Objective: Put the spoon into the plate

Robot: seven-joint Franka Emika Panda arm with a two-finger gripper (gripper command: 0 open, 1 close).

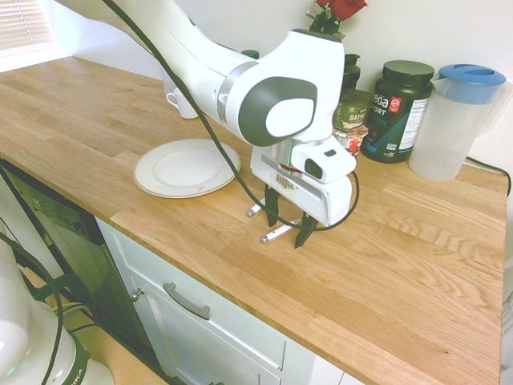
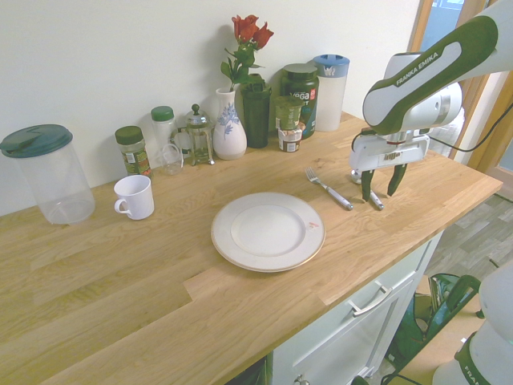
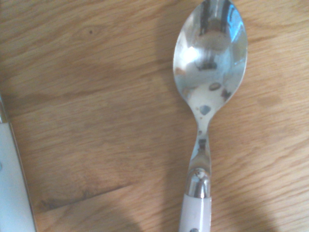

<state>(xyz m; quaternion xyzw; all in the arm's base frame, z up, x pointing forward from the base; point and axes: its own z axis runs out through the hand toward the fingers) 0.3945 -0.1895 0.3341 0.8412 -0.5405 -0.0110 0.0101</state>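
- The two dark fingers (image 2: 367, 186) point down close above the tabletop (image 2: 144, 297) and stand wide apart. The handle of the spoon (image 3: 210, 63) is between them, but they are not closed on it. If one of them touches it, I cannot tell.
- The spoon lies on the tabletop, with its shiny bowl toward the wall and its white handle toward the front edge. The hollow side of the bowl looks up.
- Just beside the spoon, on the side of the plate (image 2: 268, 233), there is the fork (image 2: 333, 191). It also has a white handle, and its tines are toward the wall.
- The plate is round and cream-white, with a thin line near the edge and a small reddish mark on the rim. It lies flat on the tabletop, apart from the fork and the spoon.
- Behind these things, near the wall, stand a jug with a blue lid (image 2: 331, 96), a big dark tub (image 2: 300, 92) and a food cup (image 2: 289, 124).
- Next to them is a tall dark green container (image 2: 256, 116), then a white vase (image 2: 229, 128) with a blue pattern and red roses (image 2: 252, 32) above it.
- Further along are a coffee press (image 2: 199, 140), a jar with a green lid (image 2: 132, 151), a white mug (image 2: 134, 197) and a clear jug with a dark green lid (image 2: 56, 180).
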